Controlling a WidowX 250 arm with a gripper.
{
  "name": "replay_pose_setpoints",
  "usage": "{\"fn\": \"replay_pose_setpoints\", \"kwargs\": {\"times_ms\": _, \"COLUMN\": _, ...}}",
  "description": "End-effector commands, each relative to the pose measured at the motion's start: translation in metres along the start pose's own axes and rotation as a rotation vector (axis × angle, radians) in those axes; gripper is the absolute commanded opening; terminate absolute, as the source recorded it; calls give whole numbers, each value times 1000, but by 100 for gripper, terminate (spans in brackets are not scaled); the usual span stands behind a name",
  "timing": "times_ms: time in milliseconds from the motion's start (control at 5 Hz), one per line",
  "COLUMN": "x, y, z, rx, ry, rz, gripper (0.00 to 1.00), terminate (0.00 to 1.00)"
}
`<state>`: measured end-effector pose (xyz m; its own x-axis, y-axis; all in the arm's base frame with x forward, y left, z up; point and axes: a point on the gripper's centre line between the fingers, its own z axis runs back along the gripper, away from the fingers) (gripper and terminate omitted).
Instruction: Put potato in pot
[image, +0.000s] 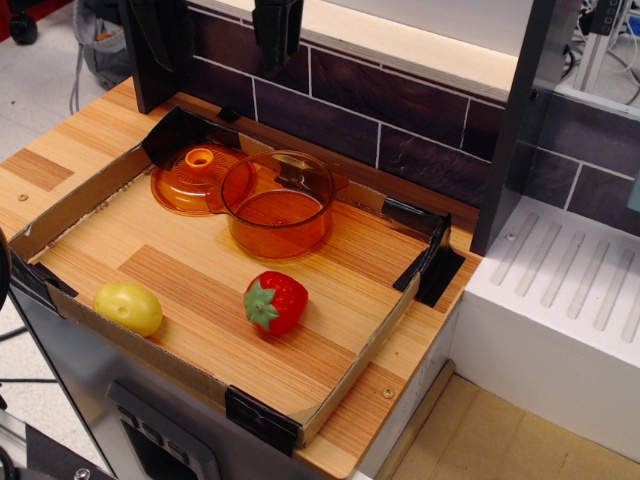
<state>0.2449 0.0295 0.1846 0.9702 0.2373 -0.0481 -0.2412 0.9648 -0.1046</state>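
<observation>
Four things sit on the wooden surface (200, 300) inside a low cardboard rim, noted big to small. Pot (278, 205): clear orange, upright, mouth open and empty, toward 12 o'clock of the tray. Lid (195, 180): domed, knob up, touching or just beside the pot at its 9 o'clock. Strawberry (274, 301): at the pot's 6 o'clock, near the front half. Potato (128, 307): pale yellow, at the tray's 8 o'clock, just beside the front-left cardboard rim, well apart from the pot.

Tool (277, 30): dark, hanging at the top of frame above the back wall, holding nothing; it is wide open, the two fingers well apart.

Potato's long axis lies roughly flat, running 10 to 4 o'clock, blunter end toward the strawberry.

Step in hand, by my reading: reach for the potato. Best done by closing across the short axis at mid-body; it looks smooth, likely to squirt out if pinched near an end. Mind the rim close by. Carry high over the strawberry, release low inside the pot mouth.
</observation>
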Motion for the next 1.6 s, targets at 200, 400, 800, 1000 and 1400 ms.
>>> {"fn": "replay_pose_setpoints", "kwargs": {"times_ms": 200, "x": 9, "y": 12, "z": -2, "rx": -31, "ry": -7, "rz": 163, "gripper": 100, "terminate": 0}}
{"fn": "replay_pose_setpoints", "kwargs": {"times_ms": 400, "x": 11, "y": 30, "z": -9, "rx": -55, "ry": 2, "rz": 357, "gripper": 100, "terminate": 0}}
{"fn": "replay_pose_setpoints", "kwargs": {"times_ms": 800, "x": -3, "y": 58, "z": -29, "rx": -46, "ry": -144, "rz": 713, "gripper": 100, "terminate": 0}}
{"fn": "replay_pose_setpoints", "kwargs": {"times_ms": 1000, "x": -9, "y": 67, "z": -44, "rx": -14, "ry": -201, "rz": 895, "gripper": 100, "terminate": 0}}
{"fn": "replay_pose_setpoints", "kwargs": {"times_ms": 1400, "x": -12, "y": 84, "z": -70, "rx": 94, "ry": -141, "rz": 1130, "gripper": 100, "terminate": 0}}
